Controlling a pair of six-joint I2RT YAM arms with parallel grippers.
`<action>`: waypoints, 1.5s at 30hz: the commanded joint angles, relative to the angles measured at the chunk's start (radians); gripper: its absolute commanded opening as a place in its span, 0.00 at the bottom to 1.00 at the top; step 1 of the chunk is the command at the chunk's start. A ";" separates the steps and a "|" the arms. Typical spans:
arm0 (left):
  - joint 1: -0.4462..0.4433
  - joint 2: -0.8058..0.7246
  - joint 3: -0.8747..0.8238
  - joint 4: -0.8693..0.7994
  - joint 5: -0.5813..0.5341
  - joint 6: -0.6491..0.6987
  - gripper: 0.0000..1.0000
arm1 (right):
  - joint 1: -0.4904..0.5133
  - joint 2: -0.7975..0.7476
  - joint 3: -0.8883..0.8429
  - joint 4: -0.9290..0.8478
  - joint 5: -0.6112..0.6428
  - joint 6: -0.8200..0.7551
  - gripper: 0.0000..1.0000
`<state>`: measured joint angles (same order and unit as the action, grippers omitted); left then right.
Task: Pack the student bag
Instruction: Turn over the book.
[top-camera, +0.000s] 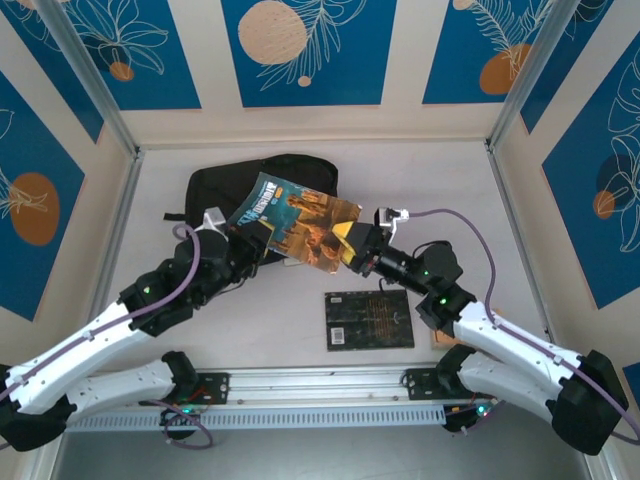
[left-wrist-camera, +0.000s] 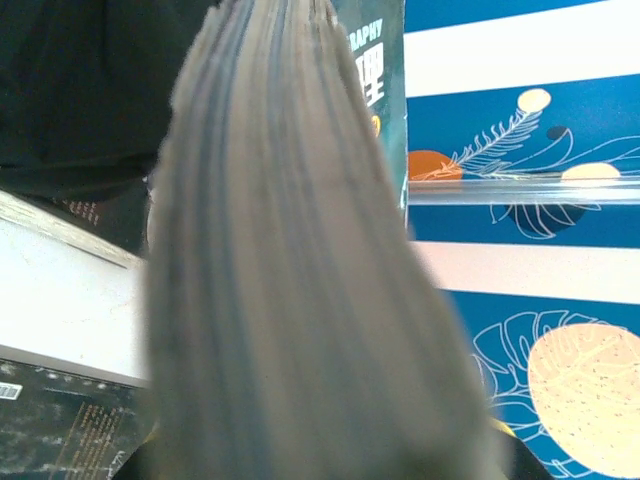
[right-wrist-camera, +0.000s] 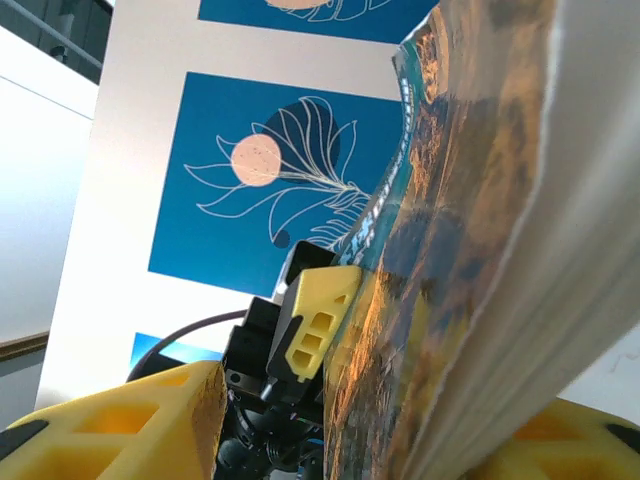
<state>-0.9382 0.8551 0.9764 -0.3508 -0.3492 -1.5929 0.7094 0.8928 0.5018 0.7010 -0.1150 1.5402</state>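
The student bag (top-camera: 262, 178), a black backpack, lies flat at the back of the table; it is the dark mass (left-wrist-camera: 80, 90) in the left wrist view. A colourful book (top-camera: 297, 220) hangs tilted in the air in front of it, between both arms. My left gripper (top-camera: 250, 240) is shut on the book's left side, and its yellow finger (right-wrist-camera: 315, 320) presses on the cover. The page edges (left-wrist-camera: 290, 280) face the left wrist camera. My right gripper (top-camera: 350, 246) straddles the book's right edge, open. One finger (right-wrist-camera: 120, 420) stands apart from the cover (right-wrist-camera: 450, 250).
A flat black book (top-camera: 368, 320) lies on the table in front of the right arm; it is also low in the left wrist view (left-wrist-camera: 60, 420). Metal frame posts (top-camera: 118, 130) and blue patterned walls (top-camera: 300, 50) close in the table.
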 joint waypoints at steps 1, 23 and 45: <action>0.007 -0.021 -0.030 -0.024 0.071 -0.019 0.00 | -0.025 -0.001 0.038 0.104 0.023 -0.051 0.54; 0.018 -0.129 -0.152 0.119 0.050 0.251 0.85 | -0.120 -0.042 0.021 -0.093 -0.035 -0.098 0.00; 0.284 -0.048 -0.319 0.584 0.651 0.364 0.45 | -0.190 -0.294 -0.110 -0.188 -0.220 -0.053 0.00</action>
<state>-0.6628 0.7940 0.6533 0.1085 0.1776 -1.2274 0.5270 0.6350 0.3809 0.4881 -0.3370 1.4990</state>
